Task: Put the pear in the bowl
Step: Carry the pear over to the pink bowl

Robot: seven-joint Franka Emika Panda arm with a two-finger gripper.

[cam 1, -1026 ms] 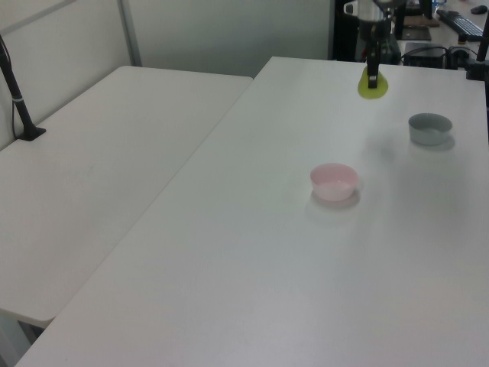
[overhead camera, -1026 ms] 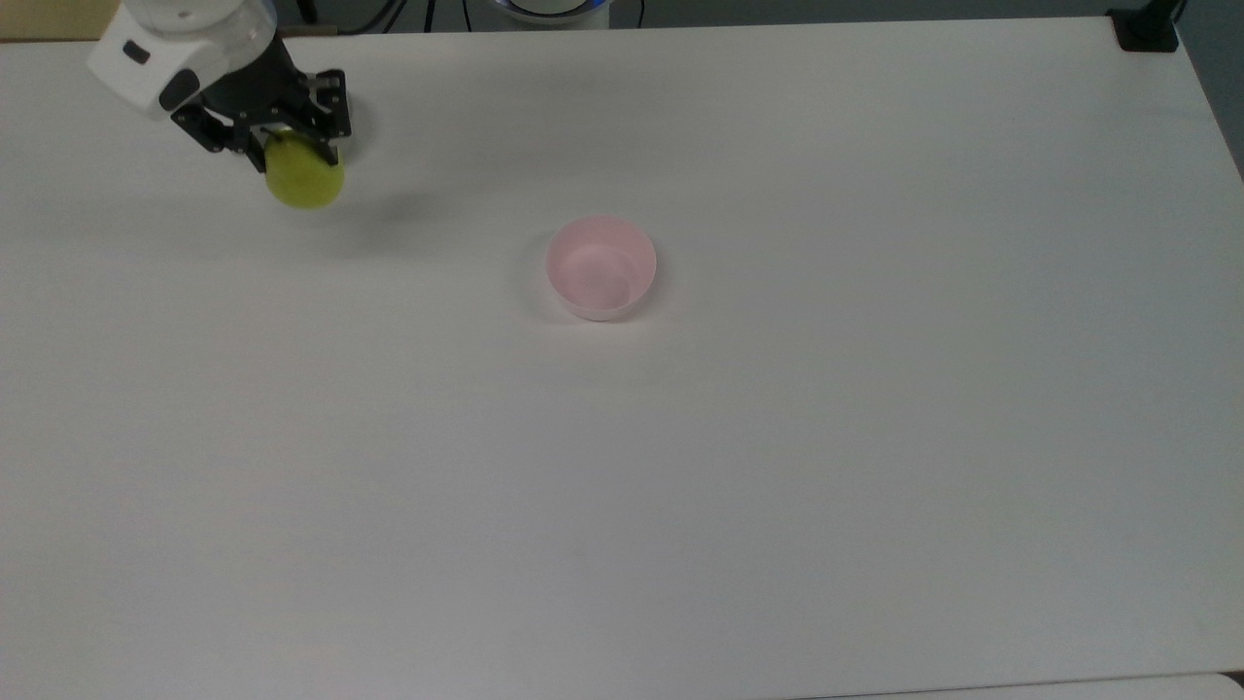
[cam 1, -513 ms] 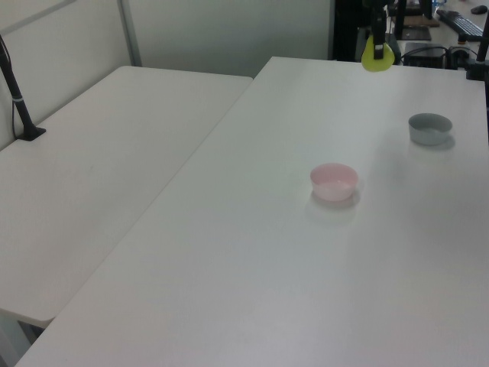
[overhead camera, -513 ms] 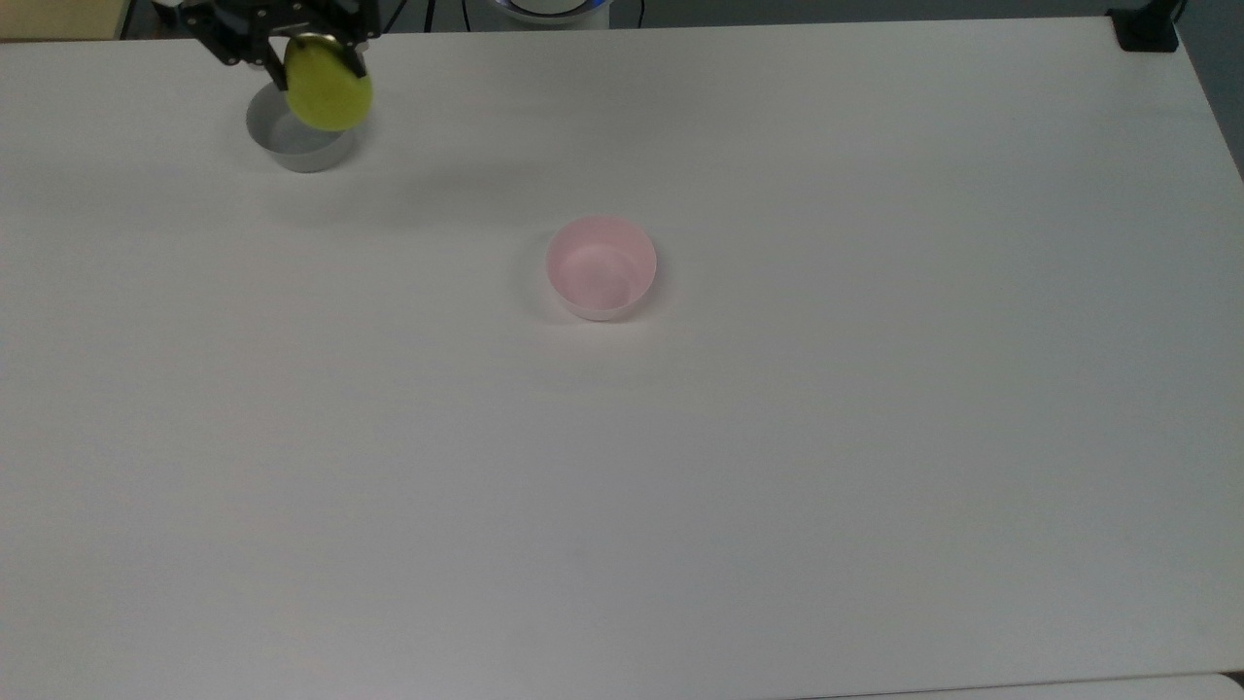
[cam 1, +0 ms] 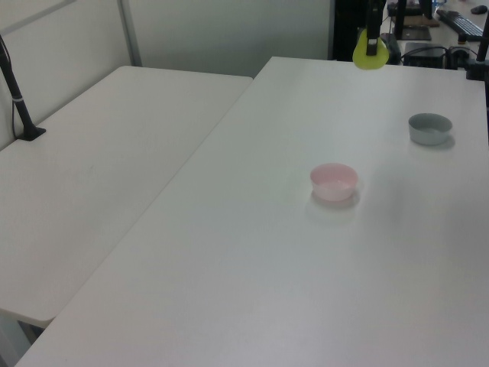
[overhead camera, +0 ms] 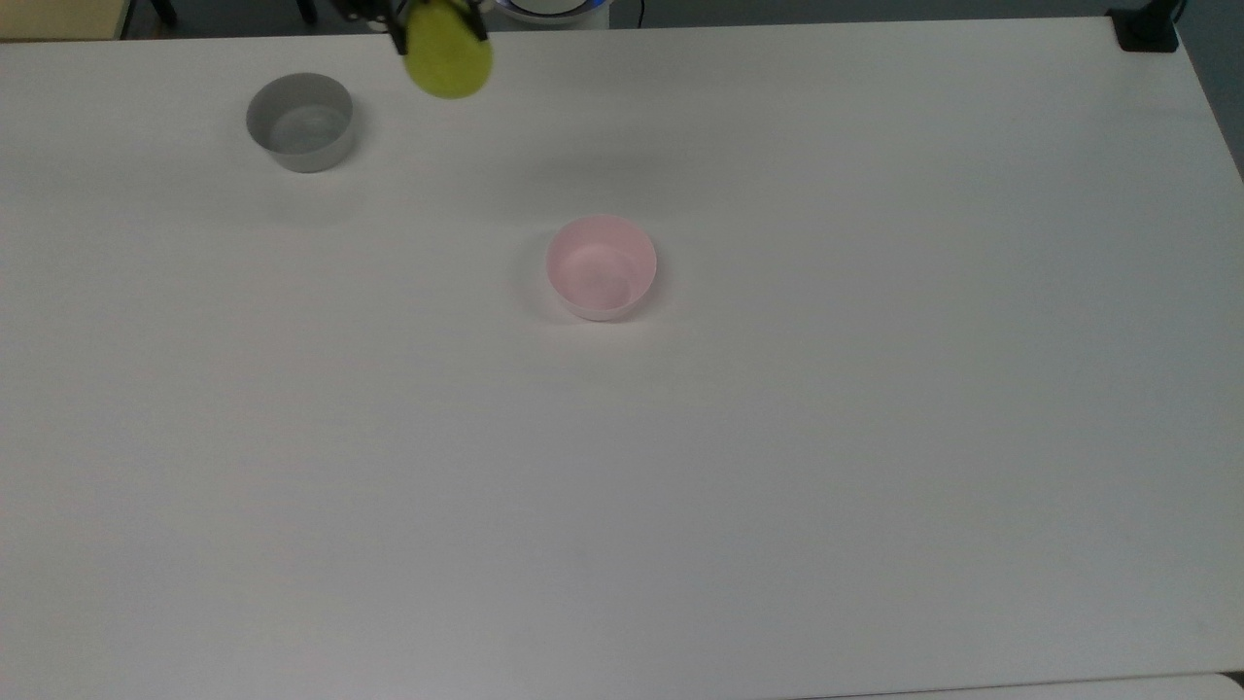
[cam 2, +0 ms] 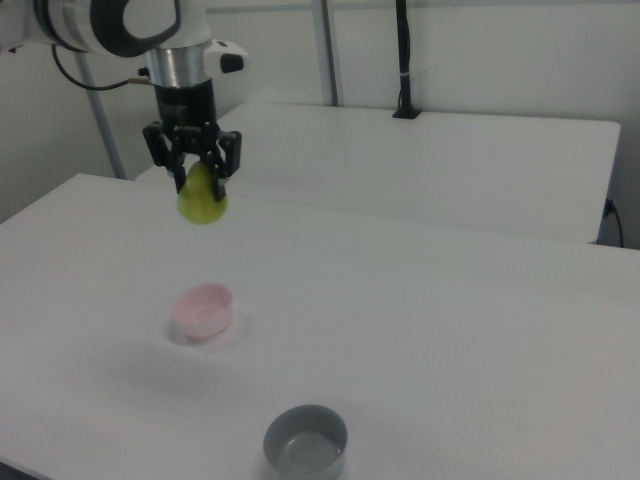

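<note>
One relation governs the coming move: the offset between the carried pear [overhead camera: 448, 58] and the pink bowl [overhead camera: 601, 266]. Taking the top view from left to right, a grey bowl [overhead camera: 300, 121] sits near the counter's [overhead camera: 875, 437] far left corner. The pear comes next, held in the air over the far edge. The pink bowl stands further right and nearer the counter's middle, well apart from both.

The hand [cam 2: 194, 162] is closed on the pear's upper part, fingers pointing straight down. The fruit's wide end hangs below them, so its long axis is close to upright.

In the right view, the pear hangs well above the counter, higher than the pink bowl's rim. Judged from these views, the hand must travel away from the far edge and rightward in the top view before lowering. The grey bowl lies on the opposite side and should not obstruct that path.
</note>
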